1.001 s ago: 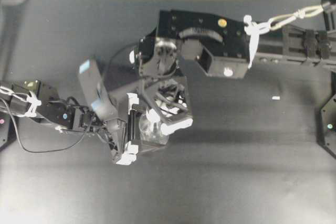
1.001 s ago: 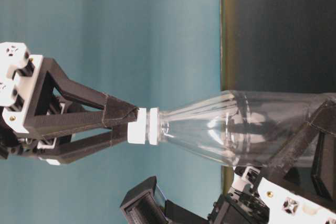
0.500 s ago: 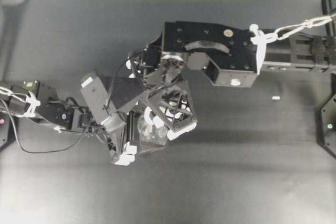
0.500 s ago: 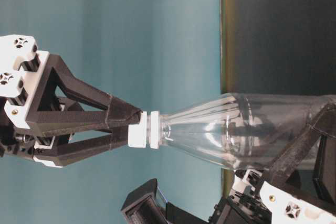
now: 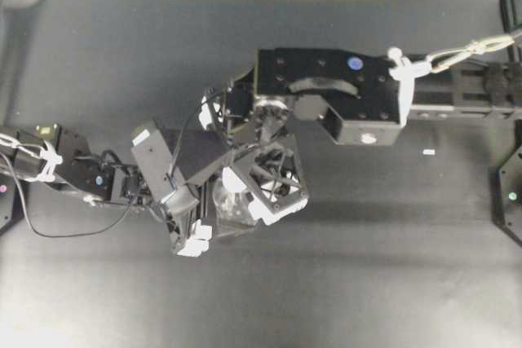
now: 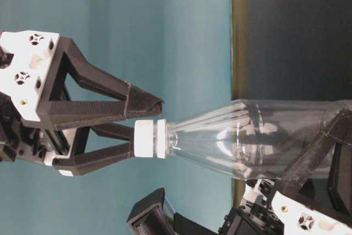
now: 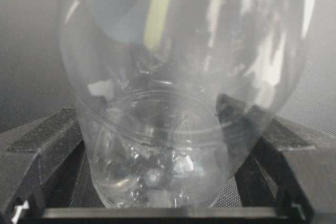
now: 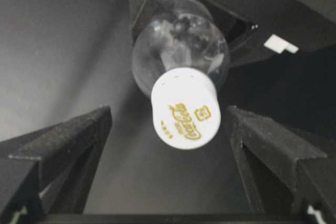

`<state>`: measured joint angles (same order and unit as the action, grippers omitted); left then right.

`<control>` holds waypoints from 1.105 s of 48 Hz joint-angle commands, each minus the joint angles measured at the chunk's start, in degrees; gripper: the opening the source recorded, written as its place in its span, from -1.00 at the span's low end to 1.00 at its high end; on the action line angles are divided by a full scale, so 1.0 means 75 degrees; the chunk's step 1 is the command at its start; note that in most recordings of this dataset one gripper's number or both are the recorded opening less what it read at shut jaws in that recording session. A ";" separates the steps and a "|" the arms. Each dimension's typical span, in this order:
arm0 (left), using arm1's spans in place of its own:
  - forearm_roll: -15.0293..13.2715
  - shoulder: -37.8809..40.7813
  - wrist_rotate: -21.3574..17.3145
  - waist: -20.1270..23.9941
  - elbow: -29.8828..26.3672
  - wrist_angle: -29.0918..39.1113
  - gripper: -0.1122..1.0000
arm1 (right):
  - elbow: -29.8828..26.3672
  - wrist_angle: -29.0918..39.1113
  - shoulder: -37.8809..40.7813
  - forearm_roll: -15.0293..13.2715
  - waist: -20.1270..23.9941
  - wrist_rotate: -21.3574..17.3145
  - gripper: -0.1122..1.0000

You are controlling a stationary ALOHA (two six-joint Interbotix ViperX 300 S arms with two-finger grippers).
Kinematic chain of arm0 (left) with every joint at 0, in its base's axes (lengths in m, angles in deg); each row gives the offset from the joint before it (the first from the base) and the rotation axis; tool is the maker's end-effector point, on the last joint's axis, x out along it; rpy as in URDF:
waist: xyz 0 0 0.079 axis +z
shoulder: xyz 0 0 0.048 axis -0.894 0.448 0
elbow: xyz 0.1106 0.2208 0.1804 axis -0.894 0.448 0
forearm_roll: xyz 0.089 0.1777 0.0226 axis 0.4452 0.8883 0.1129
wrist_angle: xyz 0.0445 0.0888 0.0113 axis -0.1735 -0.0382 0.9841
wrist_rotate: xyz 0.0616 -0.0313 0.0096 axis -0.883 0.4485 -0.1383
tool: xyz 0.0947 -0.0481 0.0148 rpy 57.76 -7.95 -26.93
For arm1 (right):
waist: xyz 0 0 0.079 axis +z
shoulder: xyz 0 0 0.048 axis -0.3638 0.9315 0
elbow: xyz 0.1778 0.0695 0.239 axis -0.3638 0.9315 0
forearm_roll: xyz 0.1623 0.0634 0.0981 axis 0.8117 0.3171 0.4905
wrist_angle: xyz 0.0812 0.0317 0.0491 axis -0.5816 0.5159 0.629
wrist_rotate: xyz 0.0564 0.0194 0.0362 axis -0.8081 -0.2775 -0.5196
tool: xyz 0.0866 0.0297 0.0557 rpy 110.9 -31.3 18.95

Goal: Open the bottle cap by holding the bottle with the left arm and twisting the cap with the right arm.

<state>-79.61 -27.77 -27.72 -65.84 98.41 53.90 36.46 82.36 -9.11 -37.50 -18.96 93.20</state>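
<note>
The right gripper's fingers [image 6: 140,103] now stand spread wide on either side of the bottle cap [image 6: 146,138], clear of it; a second ago, and half a second ago, they were pinched tight on that cap. From the right wrist view the same gap shows, a black pad well off to the left of the white cap [image 8: 186,114], the other close beside its right edge. The right gripper [image 5: 265,185] hangs over the bottle's top in the overhead view, much where it was before.

The left gripper [image 7: 168,145] is clamped on the bottle [image 6: 258,136] low on its clear body, one dark finger [image 7: 44,140] pressed against each side, unchanged from the earlier pictures. The bottle stands upright on the dark table [image 5: 367,266], the cap seated on its neck.

Gold lettering on the cap's top reads as the Coca-Cola script beside a small boxed mark; the tiny print next to it is too small to read.

From overhead the bottle [image 5: 232,209] is mostly hidden under the two grippers. A small white scrap [image 5: 428,152] lies well off to the right.
</note>
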 commanded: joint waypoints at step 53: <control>0.0000 0.0035 0.0070 0.0094 0.0188 0.0070 0.72 | -0.0891 0.0258 0.0258 0.0270 -0.0223 -0.8191 0.66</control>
<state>-79.61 -28.03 -27.55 -65.58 99.11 53.64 30.49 84.21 -7.44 -35.65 -21.86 32.38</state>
